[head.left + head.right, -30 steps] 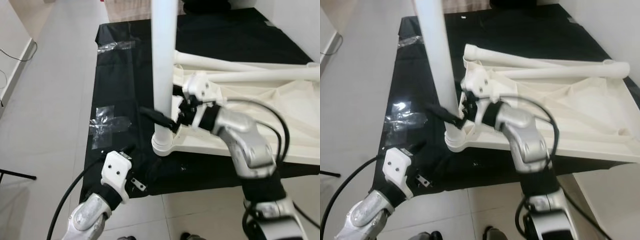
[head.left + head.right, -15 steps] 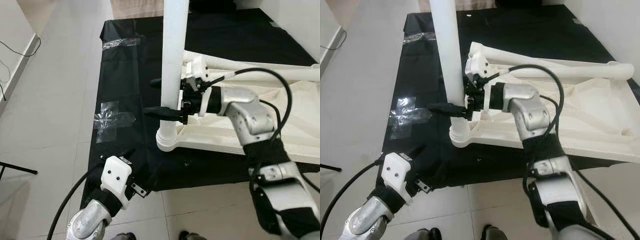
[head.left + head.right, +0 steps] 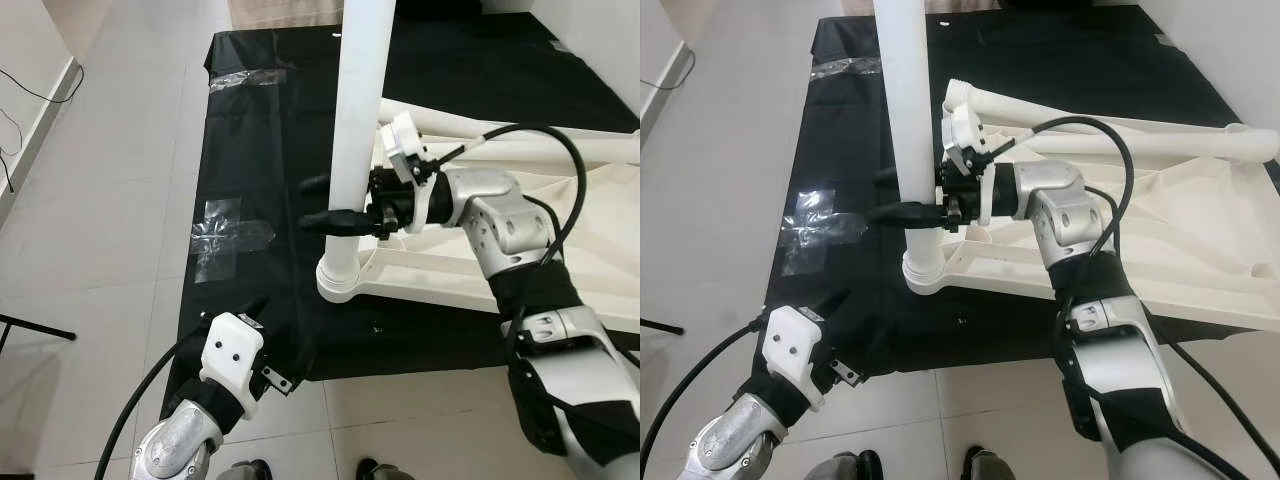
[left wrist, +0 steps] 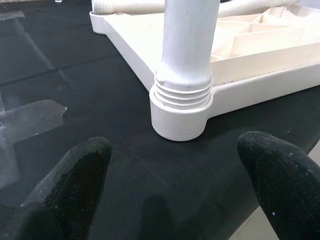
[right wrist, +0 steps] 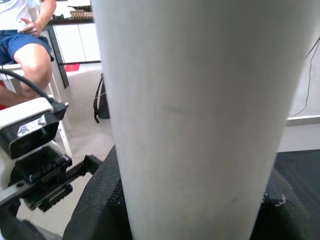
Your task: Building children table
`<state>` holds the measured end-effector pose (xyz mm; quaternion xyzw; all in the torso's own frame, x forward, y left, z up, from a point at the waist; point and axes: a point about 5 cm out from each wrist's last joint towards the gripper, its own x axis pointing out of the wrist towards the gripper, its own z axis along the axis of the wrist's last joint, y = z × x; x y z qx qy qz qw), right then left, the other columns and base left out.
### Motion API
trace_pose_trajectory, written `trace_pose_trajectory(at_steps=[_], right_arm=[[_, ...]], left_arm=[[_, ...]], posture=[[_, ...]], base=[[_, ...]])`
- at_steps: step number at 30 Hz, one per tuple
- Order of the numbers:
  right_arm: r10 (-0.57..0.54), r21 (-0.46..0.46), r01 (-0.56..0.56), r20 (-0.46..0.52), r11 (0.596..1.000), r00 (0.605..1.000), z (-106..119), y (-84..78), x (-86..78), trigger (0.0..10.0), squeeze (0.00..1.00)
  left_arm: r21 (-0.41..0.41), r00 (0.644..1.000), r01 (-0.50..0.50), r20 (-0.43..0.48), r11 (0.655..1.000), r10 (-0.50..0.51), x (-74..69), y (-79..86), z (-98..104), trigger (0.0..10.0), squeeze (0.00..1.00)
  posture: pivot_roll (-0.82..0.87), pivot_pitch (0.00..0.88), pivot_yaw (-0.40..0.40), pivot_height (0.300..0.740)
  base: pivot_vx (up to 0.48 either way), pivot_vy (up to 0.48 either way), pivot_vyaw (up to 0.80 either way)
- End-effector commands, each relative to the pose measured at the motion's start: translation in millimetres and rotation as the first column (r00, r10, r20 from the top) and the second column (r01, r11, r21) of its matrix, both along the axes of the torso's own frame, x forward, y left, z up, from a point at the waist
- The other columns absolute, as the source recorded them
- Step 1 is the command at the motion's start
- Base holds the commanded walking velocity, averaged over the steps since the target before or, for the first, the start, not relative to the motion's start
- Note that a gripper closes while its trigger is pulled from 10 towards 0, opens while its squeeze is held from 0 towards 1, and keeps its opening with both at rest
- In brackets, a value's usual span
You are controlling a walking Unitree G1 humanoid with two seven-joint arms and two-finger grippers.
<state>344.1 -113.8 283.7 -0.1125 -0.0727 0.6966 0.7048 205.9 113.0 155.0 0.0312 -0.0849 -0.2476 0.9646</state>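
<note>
The white plastic tabletop lies upside down on a black mat. One white table leg stands upright, threaded into the corner socket. My right gripper is shut on this leg a little above the socket, one black finger on each side; its pads press the leg. Two more legs lie across the tabletop. My left gripper hovers low over the mat's front edge, open and pointing at the socket, with nothing between its fingers.
Clear tape patches stick to the mat. Pale tiled floor surrounds it, with a cable by the left wall and a dark rod at the left edge. A seated person is across the room.
My right gripper has turned at about the same height by the leg, fingers now straddling it, and its elbow has swung right. The left arm has held still.
</note>
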Motion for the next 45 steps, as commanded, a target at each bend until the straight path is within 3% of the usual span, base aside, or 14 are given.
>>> trace_pose_trajectory(at_steps=[1,5,8,15,16,17,20,22,23,24,31,32,44,45], right_arm=[[-0.015,-0.021,0.014,-0.039,1.000,0.999,-14.2,-4.8,-4.9,0.0,0.00],[-0.280,0.002,0.281,-0.093,0.960,0.956,-46.6,1.1,-19.2,0.0,0.00],[-0.712,-0.072,0.712,-0.174,0.699,0.681,-101.7,26.8,-53.3,0.0,0.00],[-0.828,-0.092,0.830,-0.186,0.551,0.529,-112.6,34.4,-73.3,0.0,0.00],[-0.825,-0.067,0.832,-0.189,0.551,0.532,-106.8,34.4,-63.7,0.0,0.00],[-0.824,-0.035,0.834,-0.183,0.551,0.536,-98.2,33.3,-50.4,7.0,0.00],[-0.823,-0.013,0.836,-0.180,0.549,0.538,-91.8,32.4,-41.7,7.0,0.00],[-0.771,0.052,0.791,-0.193,0.610,0.607,-75.0,34.1,-32.6,10.0,0.00],[-0.713,0.086,0.735,-0.194,0.672,0.674,-66.4,35.3,-32.3,10.0,1.00],[-0.605,0.120,0.629,-0.186,0.768,0.774,-56.5,36.9,-34.5,10.0,1.00],[-0.414,0.049,0.415,-0.027,0.909,0.910,-44.1,22.8,-37.7,10.0,0.92],[-0.353,0.018,0.353,-0.010,0.935,0.935,-41.3,18.7,-35.3,10.0,0.00],[-0.119,-0.045,0.117,-0.040,0.992,0.992,-18.3,6.8,-7.8,10.0,0.00],[-0.102,-0.046,0.100,-0.042,0.994,0.994,-16.0,6.5,-7.0,2.4,0.00]], left_arm=[[0.003,1.000,0.004,-0.014,1.000,-0.004,-2.3,-0.7,-1.8,10.0,0.00],[-0.003,1.000,0.001,-0.013,1.000,-0.001,-2.2,-0.5,-1.8,10.0,0.00],[-0.004,1.000,-0.006,-0.011,1.000,0.006,-0.6,3.2,-0.5,10.0,0.00],[-0.001,1.000,0.008,-0.011,1.000,-0.008,4.3,4.0,-0.9,10.0,0.00],[-0.002,1.000,0.013,-0.013,1.000,-0.013,6.1,3.3,-1.8,10.0,0.00],[-0.002,1.000,0.017,-0.014,1.000,-0.017,8.0,2.8,-2.3,10.0,0.00],[-0.002,1.000,0.019,-0.014,1.000,-0.019,9.1,2.4,-2.7,10.0,0.00],[-0.002,1.000,0.007,-0.011,1.000,-0.007,9.8,2.8,-2.7,10.0,0.00],[-0.002,1.000,-0.001,-0.008,1.000,0.001,10.0,3.0,-2.6,10.0,0.00],[-0.002,1.000,-0.009,-0.005,1.000,0.009,10.2,3.1,-2.5,10.0,0.00],[-0.004,1.000,0.005,-0.008,1.000,-0.005,8.1,1.2,-2.5,10.0,0.00],[-0.004,1.000,0.008,-0.010,1.000,-0.008,7.5,0.9,-2.6,10.0,0.00],[0.000,1.000,0.005,-0.009,1.000,-0.005,-2.4,0.0,-1.0,10.0,0.00],[0.002,1.000,0.004,-0.010,1.000,-0.004,-3.7,0.5,-1.0,10.0,0.00]], posture=[[0.06,0.242,-0.031,0.740],[0.05,0.244,-0.045,0.740],[0.02,0.260,-0.025,0.740],[0.00,0.232,0.000,0.740],[0.00,0.226,-0.002,0.740],[0.01,0.216,-0.009,0.740],[0.01,0.216,-0.009,0.740],[0.02,0.214,-0.022,0.740],[0.02,0.212,-0.024,0.740],[0.02,0.212,-0.024,0.740],[0.04,0.214,-0.028,0.740],[0.04,0.216,-0.028,0.740],[0.08,0.257,-0.034,0.740],[0.09,0.264,-0.029,0.740]], base=[[0.000,0.000,0.00],[0.000,0.000,0.00],[0.000,0.000,0.00],[0.000,0.000,0.00],[0.000,0.000,0.00],[0.000,0.000,0.00],[0.000,0.000,0.00],[0.000,0.000,0.00],[0.000,0.000,0.00],[0.000,0.000,0.00],[0.000,0.000,0.00],[0.000,0.000,0.00],[0.000,0.000,0.00],[0.000,0.000,0.00]])
